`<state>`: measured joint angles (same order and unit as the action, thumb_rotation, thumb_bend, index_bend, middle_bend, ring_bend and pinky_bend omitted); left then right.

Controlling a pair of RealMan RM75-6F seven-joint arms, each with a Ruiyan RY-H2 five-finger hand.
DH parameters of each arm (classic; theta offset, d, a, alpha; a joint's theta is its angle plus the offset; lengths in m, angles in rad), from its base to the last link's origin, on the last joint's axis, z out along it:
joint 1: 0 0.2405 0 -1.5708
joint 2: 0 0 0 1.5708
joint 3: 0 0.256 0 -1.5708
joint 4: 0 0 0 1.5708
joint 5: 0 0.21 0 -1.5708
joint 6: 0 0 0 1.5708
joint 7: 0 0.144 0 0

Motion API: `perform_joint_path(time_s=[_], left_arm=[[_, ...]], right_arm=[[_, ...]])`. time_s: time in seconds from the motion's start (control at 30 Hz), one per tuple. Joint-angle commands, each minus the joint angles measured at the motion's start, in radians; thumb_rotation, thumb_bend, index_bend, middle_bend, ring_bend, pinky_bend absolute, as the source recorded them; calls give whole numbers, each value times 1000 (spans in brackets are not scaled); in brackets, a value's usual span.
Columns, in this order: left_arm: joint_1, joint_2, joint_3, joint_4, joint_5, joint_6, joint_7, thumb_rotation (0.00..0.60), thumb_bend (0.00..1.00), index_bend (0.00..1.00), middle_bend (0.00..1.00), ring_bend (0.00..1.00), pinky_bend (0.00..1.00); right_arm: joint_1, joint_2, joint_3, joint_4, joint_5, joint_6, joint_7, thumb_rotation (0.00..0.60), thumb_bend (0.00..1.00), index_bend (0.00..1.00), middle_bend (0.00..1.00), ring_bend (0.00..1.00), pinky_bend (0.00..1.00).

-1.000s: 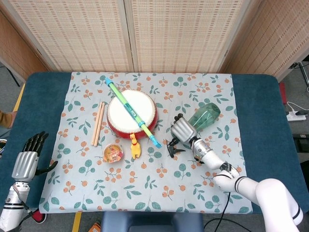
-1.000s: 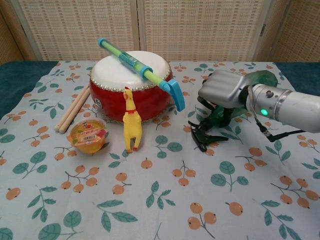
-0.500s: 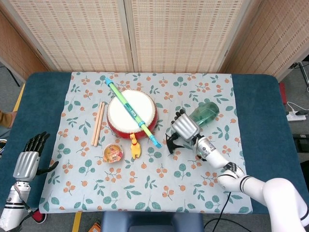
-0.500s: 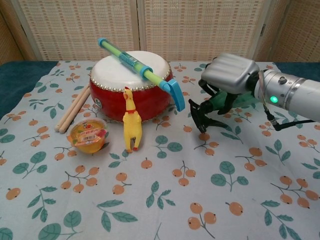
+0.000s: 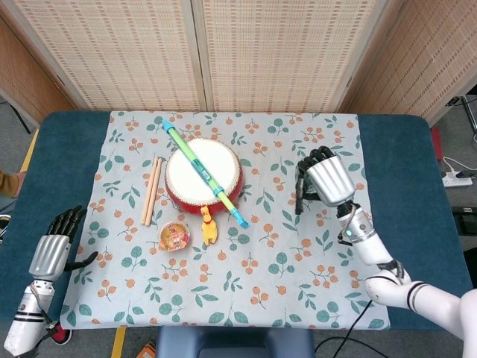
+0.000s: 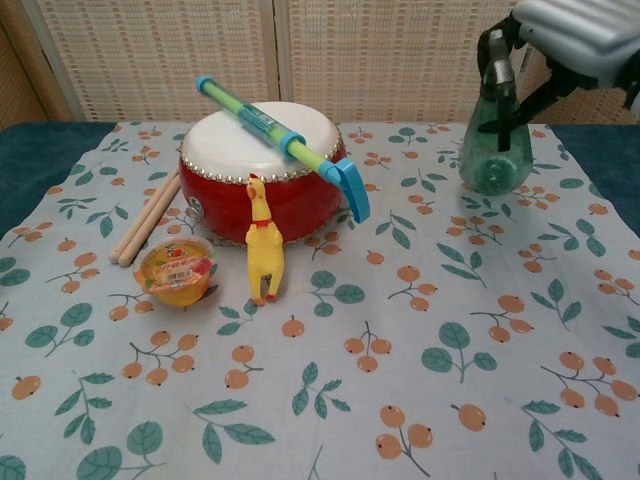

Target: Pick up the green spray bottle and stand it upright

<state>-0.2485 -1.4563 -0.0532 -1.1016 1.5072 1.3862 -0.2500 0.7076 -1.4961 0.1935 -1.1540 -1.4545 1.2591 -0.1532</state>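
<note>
The green spray bottle (image 6: 497,140) is nearly upright at the far right of the floral cloth, black nozzle on top. My right hand (image 6: 575,35) grips it from above around the nozzle and neck. Whether its base touches the cloth I cannot tell. From the head view my right hand (image 5: 328,179) covers most of the bottle; only the black trigger (image 5: 300,190) shows at its left. Off the cloth, my left hand (image 5: 52,253) rests by the table's left edge with fingers apart, holding nothing.
A red drum (image 6: 262,175) stands mid-cloth with a blue-green slide whistle (image 6: 285,140) lying across it. In front of it lie a yellow rubber chicken (image 6: 263,250) and a jelly cup (image 6: 177,271). Two wooden sticks (image 6: 147,213) lie to the left.
My right hand has lifted the bottle from lying on the cloth, carried it right and away from the drum, and turned it nozzle-up. The left hand has barely moved.
</note>
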Motion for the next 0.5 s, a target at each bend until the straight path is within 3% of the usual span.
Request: perform_joint_path(time_s=[0.03,0.23,0.5], left_arm=[[-2,-2,2,-3,1,-3,8,600,185,0,0,0,81],[-6,-8,5,3,1,-12,14,600,184,0,0,0,81],[-9,-9,6,-1,3,-13,23,600,184,0,0,0,81]], right_arm=[[-47,22,30,-9,7,60,121,600,42,749,574,366,316],[-78,-37,55,68,29,111,305,600,47,749,574,366,306],[-91,-98,94,98,95,72,485,600,54,749,574,366,306]])
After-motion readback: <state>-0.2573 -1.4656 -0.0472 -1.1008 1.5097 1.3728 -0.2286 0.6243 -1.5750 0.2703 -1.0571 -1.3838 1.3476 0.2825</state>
